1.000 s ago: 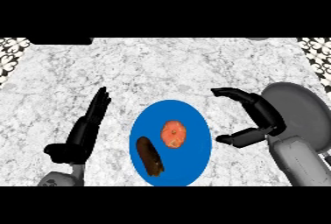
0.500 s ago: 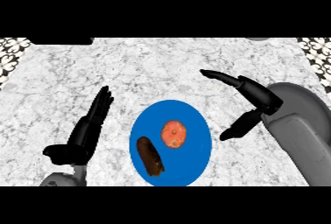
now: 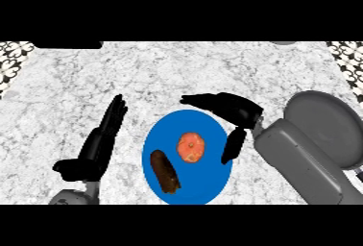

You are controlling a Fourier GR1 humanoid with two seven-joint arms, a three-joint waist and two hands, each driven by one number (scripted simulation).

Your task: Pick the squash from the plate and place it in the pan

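- While the squash point(image 3: 190, 146) lies untouched at the middle of the blue plate point(image 3: 162, 137), in the lower centre of the frame, the task looks barely begun: nothing has been lifted, and the pick, the carry and the placing are all left to do.
- The squash is a small round orange thing. Just left of it and a little lower on the same plate lies a dark brown elongated item point(image 3: 164, 171), apart from the squash.
- The right hand point(image 3: 230, 109) hangs over the plate's upper right rim, right of centre. It is spread open with nothing in it, fingers stretching left and the thumb pointing down near the plate's right edge, close beside the squash but not touching it.
- The grey pan point(image 3: 327, 126) sits at the right of the frame on the marbled desk point(image 3: 177, 72), partly hidden by the right forearm.
- The left hand point(image 3: 101, 140) rests open and empty at the lower left, fingers straight and pointing up, beside the plate.
- Compared with half a second ago, the right hand has swung left and downward from the desk beside the plate to a spot over the rim, closing in on the squash. The left hand, the plate and both items on it have not moved.
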